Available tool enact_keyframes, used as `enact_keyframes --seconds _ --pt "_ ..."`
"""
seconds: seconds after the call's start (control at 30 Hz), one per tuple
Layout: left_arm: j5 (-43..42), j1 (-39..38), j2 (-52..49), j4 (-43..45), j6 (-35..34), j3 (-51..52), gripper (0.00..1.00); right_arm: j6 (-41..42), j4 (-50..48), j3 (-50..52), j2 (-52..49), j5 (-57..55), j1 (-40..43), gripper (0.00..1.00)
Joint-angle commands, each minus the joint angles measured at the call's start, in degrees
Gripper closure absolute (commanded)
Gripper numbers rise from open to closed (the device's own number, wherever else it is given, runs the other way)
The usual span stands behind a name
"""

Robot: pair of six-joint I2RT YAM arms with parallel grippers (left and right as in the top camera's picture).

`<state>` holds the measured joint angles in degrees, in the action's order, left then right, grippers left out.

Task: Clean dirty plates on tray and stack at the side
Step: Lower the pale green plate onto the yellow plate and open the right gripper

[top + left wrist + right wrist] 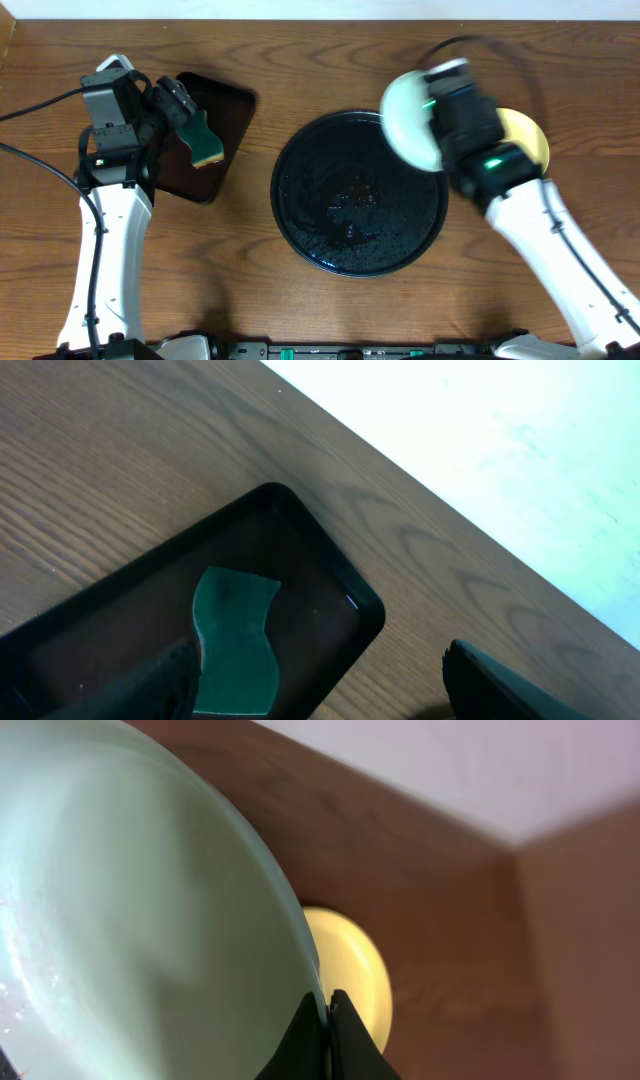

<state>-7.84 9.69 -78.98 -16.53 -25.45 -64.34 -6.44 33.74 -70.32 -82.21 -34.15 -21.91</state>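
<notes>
On your far left, the left gripper [320,660] hangs over the rectangular dark tray [225,100], which sits on the wooden table [300,60] near its back edge. Its wrist camera shows the two fingers spread wide, so the pincer is open and gripping nothing. The sponge [235,645] has a green top with a wavy outline and a yellow underside. It lies in that tray, nearer to one finger than to the other. You cannot tell whether that nearer finger touches it.

Moving right, the round black tray [300,230] sits at the middle of the table, apart from the rectangular one. Its textured floor shows bare, with a glossy patch near the centre.

At the round tray's upper right rim you have the mint plate [405,120], tilted and blurred in the overhead view. It overlaps the rim from above. The right gripper [325,1020] is pinched shut on this plate's edge, and its wrist view shows the two fingertips nearly meeting with the thin rim between them.

Furthest right, the yellow plate [530,135] lies flat on the table just beside the round tray — outside it, and partly hidden under the right arm. In the right wrist view it peeks out past the mint plate's edge.
</notes>
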Motion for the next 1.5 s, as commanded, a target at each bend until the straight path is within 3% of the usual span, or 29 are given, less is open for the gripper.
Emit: enact_keyframes --seconds 0.0,0.2,0.37,0.6,0.8,1.47 --pt "-0.5 0.3 -0.1 -0.2 0.3 -0.7 0.21 18.2 0.8 -0.9 1.1 13.0 10.8 0.99" --pt "-0.5 0.3 -0.1 -0.1 0.3 -0.7 0.21 22.9 1.0 -0.8 -0.4 28.8 26.2 0.99" --pt "-0.5 0.3 -0.1 -0.1 0.3 -0.7 0.21 27.3 1.0 -0.7 -3.3 29.9 32.4 0.99" --pt "-0.5 0.3 -0.1 -0.1 0.3 -0.7 0.21 28.0 -0.5 -0.7 -10.8 28.1 33.5 0.99" --pt "-0.5 0.3 -0.1 -0.2 0.3 -0.7 0.21 34.9 -0.5 -0.7 -15.8 21.1 34.4 0.99" --pt "-0.5 0.3 -0.1 -0.1 0.3 -0.7 0.21 34.7 0.6 2.2 -16.5 32.3 39.4 0.99"
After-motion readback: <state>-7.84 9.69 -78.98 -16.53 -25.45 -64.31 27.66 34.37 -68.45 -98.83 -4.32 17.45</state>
